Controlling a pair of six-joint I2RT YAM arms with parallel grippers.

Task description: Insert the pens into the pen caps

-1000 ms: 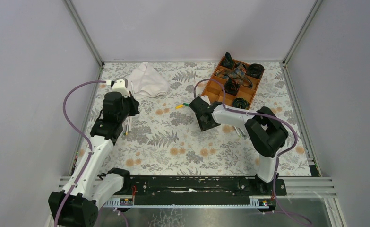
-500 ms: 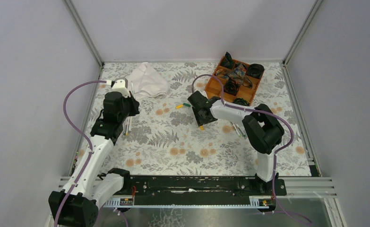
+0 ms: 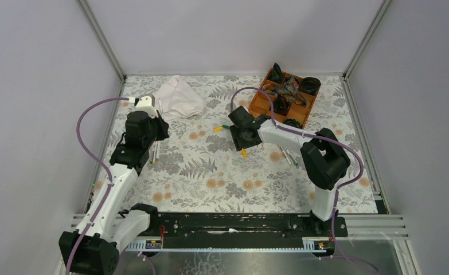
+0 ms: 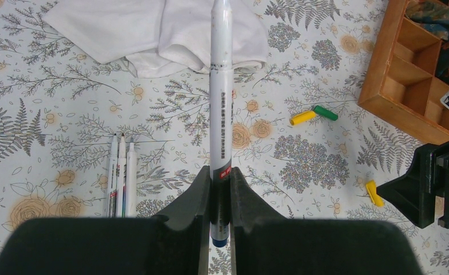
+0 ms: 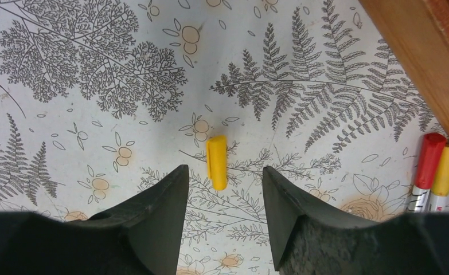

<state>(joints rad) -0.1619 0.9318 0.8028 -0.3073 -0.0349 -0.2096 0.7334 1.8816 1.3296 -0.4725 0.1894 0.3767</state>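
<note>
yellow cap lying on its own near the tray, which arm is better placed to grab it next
Right. The right hand, open, hangs over the yellow cap, a finger on each side. The left hand is shut on a pen and sits farther off, likely better kept for inserting.

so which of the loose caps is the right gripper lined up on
The lone yellow cap, lying between the open jaws of the right gripper. The other yellow cap lies farther off, beside a green cap.
</note>
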